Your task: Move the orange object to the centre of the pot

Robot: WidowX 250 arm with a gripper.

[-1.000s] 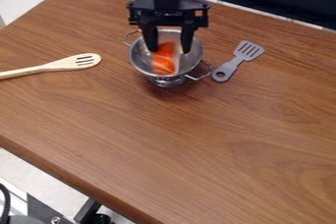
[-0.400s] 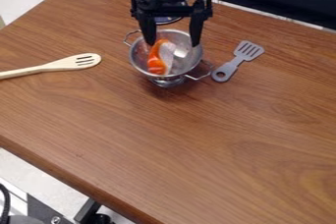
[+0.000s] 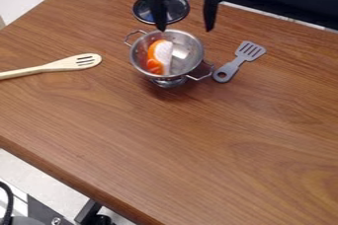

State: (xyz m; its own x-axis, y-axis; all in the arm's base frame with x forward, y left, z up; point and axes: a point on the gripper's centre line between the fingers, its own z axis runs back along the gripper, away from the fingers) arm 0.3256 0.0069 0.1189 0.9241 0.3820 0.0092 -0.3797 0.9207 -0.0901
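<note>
- The black two-finger end effector [image 3: 186,29] is released, its fingers apart above the pot's far rim, probably to leave the object free.
- The orange-and-white rounded object [image 3: 159,57] lies inside the silver metal pot [image 3: 190,55], left of centre, so a small push rightward seems needed.
- The grey slotted spatula [image 3: 251,50] and pale wooden slotted spoon [image 3: 72,63] lie apart, seemingly unneeded.
- The brown wood-grain tabletop [image 3: 198,145] stands over a pale floor [image 3: 39,177].
</note>
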